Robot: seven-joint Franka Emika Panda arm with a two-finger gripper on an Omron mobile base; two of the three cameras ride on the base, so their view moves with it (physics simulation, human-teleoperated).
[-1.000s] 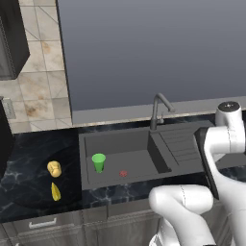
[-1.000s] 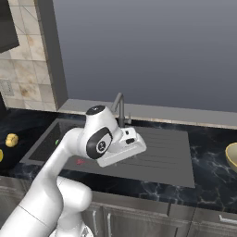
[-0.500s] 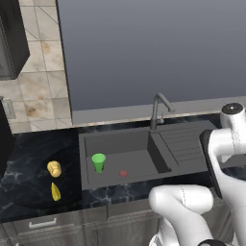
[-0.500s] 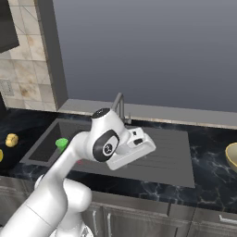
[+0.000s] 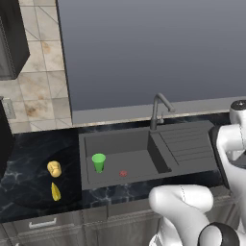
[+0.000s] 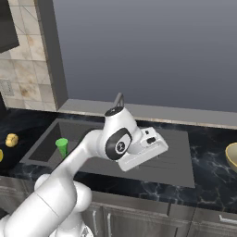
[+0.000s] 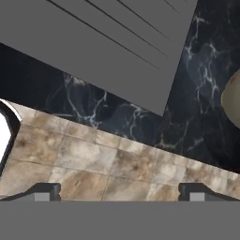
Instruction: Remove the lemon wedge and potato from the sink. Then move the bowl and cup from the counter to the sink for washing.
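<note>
1. Over the ribbed drainboard, the arm has swung rightward across the last second — in the right base view its wrist sat above the basin's near edge a second ago and now hangs further right over the drainboard, heading toward the bowl (image 6: pixel 232 157).
2. Nothing else has moved: the cup (image 5: pixel 98 162) stands upright inside the sink (image 5: pixel 158 163), at its left end, as it did a second ago.
3. That reads as three parts of the task settled — the potato (image 5: pixel 54 168) and the lemon wedge (image 5: pixel 55 192) both lie on the counter (image 5: pixel 29 187) left of the sink, and the cup is already in the basin. My judgement is that the bowl is the one thing left to fetch.
4. The bowl sits on the counter to the right of the sink, well apart from the drainboard; its rim also shows at the right edge of the hand view, as a tan curve (image 7: pixel 230 99).
5. The tool (image 7: pixel 120 192) has its two tips spread wide with nothing between them, looking down on the drainboard's corner and dark marble.
6. Orientation: the bowl is round, so no long axis matters, and from the little that shows I cannot confirm its mouth faces up. The lemon wedge lies with its long axis running toward and away from the base, one pointed end toward the potato just beyond it.
</note>
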